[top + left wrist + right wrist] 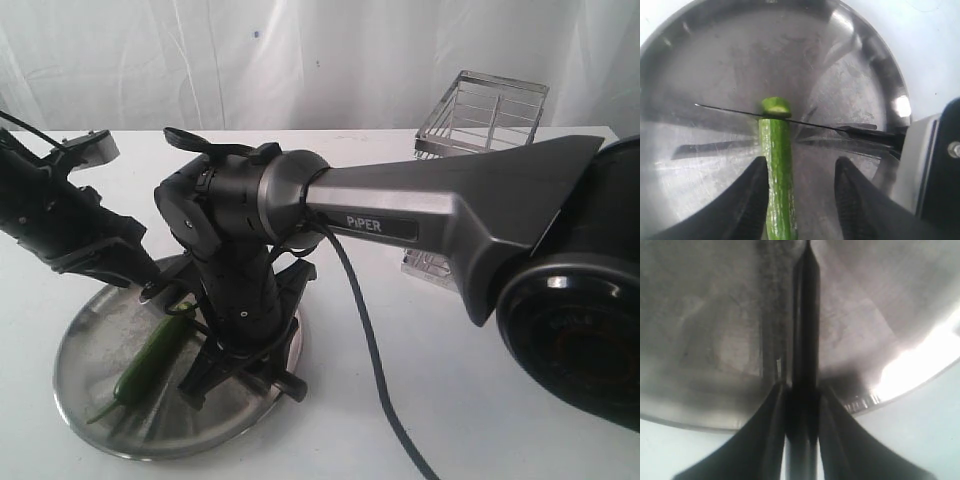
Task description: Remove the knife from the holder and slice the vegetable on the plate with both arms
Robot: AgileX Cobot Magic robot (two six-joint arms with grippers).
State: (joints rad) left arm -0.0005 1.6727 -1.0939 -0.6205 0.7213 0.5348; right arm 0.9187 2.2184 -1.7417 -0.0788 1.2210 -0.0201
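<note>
While right tool [801, 390] pinches it: knife [807, 330] lies across green chili [777, 165] on plate [715, 60].
Left tool [800, 162]: half open around chili.

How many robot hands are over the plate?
2. The left hand is open, with a finger on each side of the pepper. The right hand grips the knife, its blade lying across the pepper near one end. Both are over the plate.

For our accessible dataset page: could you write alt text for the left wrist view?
A thin knife crosses a green chili near its blunt end, on a round steel plate. The left gripper stands open, its black fingers either side of the chili.
</note>
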